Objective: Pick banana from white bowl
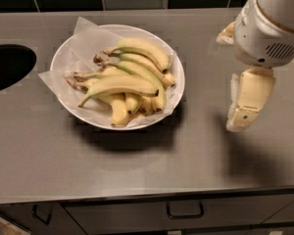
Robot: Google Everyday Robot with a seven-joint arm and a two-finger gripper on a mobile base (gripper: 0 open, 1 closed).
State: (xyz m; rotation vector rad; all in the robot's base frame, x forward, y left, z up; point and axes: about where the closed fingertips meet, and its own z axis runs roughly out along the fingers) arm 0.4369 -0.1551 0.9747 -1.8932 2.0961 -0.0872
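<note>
Your robot's cream-and-white hand [242, 94] hangs well right of the wide white paper-lined bowl [61, 58]. Its bulky white housing [269, 33] covers the hand's upper part and runs off the top and right edges. In the bowl, the long pale-yellow banana with a green-tinged stem [120, 85] lies across the shorter yellow bananas [118, 112], hiding their middles, and the heap hides the bowl's floor. Left of the bowl, the dark round opening [7, 67] in the grey table [137, 165] is cut by the edge. Below the bowl, the dark drawer fronts [137, 214] are cut off too.
</note>
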